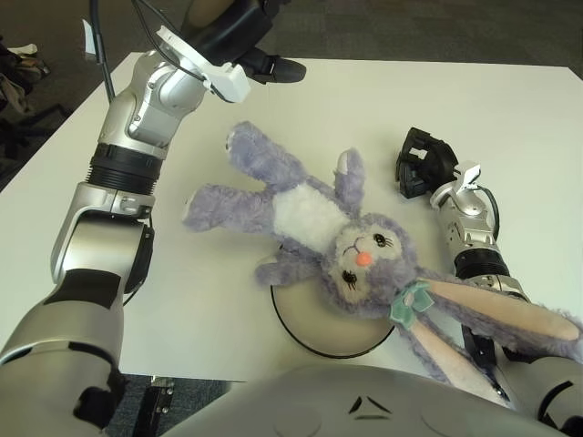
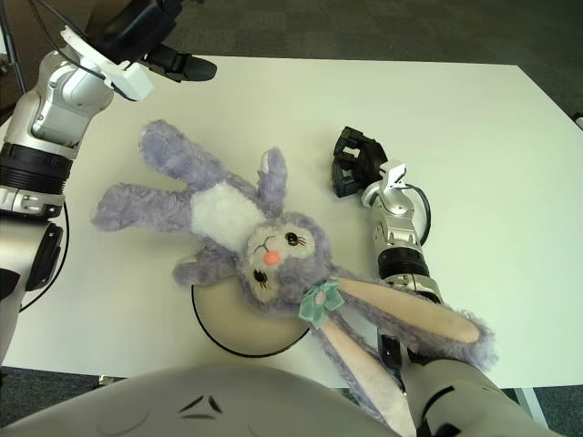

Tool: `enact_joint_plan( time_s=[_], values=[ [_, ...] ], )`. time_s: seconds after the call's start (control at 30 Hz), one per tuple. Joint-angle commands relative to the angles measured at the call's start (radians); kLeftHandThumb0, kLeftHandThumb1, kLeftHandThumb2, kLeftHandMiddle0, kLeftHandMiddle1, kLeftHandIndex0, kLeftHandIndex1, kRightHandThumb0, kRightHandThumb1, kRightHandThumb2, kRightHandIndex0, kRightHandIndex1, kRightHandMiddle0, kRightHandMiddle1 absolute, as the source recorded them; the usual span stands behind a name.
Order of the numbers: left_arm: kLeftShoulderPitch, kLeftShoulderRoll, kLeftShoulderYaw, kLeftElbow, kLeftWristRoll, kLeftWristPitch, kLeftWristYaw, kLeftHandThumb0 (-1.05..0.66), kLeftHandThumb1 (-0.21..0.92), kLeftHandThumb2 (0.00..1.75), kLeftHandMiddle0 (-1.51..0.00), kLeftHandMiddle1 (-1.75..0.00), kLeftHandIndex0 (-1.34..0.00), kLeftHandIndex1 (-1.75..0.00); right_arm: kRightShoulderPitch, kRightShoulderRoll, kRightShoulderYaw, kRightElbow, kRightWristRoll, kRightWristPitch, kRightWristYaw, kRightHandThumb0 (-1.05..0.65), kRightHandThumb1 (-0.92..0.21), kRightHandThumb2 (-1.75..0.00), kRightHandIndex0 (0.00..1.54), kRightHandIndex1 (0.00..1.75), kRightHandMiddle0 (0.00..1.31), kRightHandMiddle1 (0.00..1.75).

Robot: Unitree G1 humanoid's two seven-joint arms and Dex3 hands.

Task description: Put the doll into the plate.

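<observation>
Left robot hand [image 1: 264, 64] above sprawled doll [image 1: 319, 228]

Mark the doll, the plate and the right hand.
doll [image 1: 301, 214]: left eye view, white belly.
plate [image 1: 319, 332]: left eye view, bare cream surface near the front rim.
right hand [image 2: 353, 164]: right eye view, black hand right of the doll.

Silver-grey jointed arms, black collar bands, black cables, black left hand [image 1: 260, 66], black right hand [image 1: 422, 162].

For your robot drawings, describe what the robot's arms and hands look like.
Both arms are silver metal segments with black ribbed joint rings. The left hand is black with a white bracket and black cables at its wrist. The right hand is black too, on a silver wrist with a thin black cable.
</observation>
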Motion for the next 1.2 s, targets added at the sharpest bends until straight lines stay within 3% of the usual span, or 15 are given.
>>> enact_joint_plan(
  time_s=[0.0,0.23,0.7,0.87,0.9,0.93,0.97,1.07,1.17],
  values=[
    [0.018,-0.008,0.005,0.034,0.022,0.022,0.044,-0.64,0.79,0.81,-0.20,-1.17,-0.01,-1.35,0.095,0.015,0.017,0.040,-0.022,0.071,-0.003,-0.01,0.06,-1.75,0.89,1.74,0.67,1.75],
    [0.047,-0.015,0.007,0.097,-0.006,0.025,0.067,-0.67,0.79,0.82,-0.21,-1.35,0.00,-1.36,0.121,0.024,0.001,-0.064,-0.009,0.075,-0.035,-0.01,0.07,-1.75,0.90,1.72,0.68,1.75],
    [0.131,-0.044,0.052,0.109,-0.101,0.066,0.076,-0.62,0.67,0.90,-0.23,-1.31,0.00,-1.38,0.128,0.101,-0.040,-0.281,-0.013,0.088,-0.240,-0.01,0.08,-1.75,0.93,1.68,0.68,1.75],
    [0.177,-0.073,0.084,0.122,-0.137,0.069,0.127,-0.60,0.62,0.92,-0.38,-1.31,-0.01,-1.42,0.106,0.120,-0.066,-0.298,-0.016,0.055,-0.307,-0.01,0.09,-1.75,0.94,1.67,0.69,1.75],
    [0.181,-0.080,0.090,0.135,-0.142,0.060,0.141,-0.58,0.60,0.95,-0.45,-1.34,-0.03,-1.46,0.101,0.119,-0.069,-0.300,-0.018,0.055,-0.317,-0.01,0.09,-1.75,0.94,1.66,0.69,1.75],
    [0.188,-0.088,0.096,0.151,-0.152,0.050,0.156,-0.38,0.57,0.96,-0.47,-1.39,-0.04,-1.49,0.096,0.116,-0.074,-0.305,-0.021,0.058,-0.330,-0.01,0.09,-1.75,0.94,1.66,0.69,1.75],
    [0.191,-0.094,0.101,0.161,-0.158,0.044,0.166,-0.25,0.56,0.98,-0.44,-1.50,-0.16,-1.56,0.092,0.114,-0.077,-0.309,-0.023,0.061,-0.339,-0.01,0.09,-1.75,0.95,1.65,0.69,1.75],
    [0.206,-0.109,0.115,0.170,-0.185,0.044,0.171,-0.09,0.53,1.02,-0.41,-1.63,-0.31,-1.65,0.081,0.108,-0.085,-0.319,-0.029,0.069,-0.370,-0.01,0.10,-1.75,0.96,1.63,0.70,1.75],
    [0.223,-0.116,0.125,0.159,-0.208,0.057,0.158,-0.03,0.51,1.07,-0.40,-1.68,-0.35,-1.69,0.074,0.105,-0.088,-0.323,-0.036,0.070,-0.388,-0.01,0.11,-1.75,0.97,1.61,0.70,1.75]
  ],
)
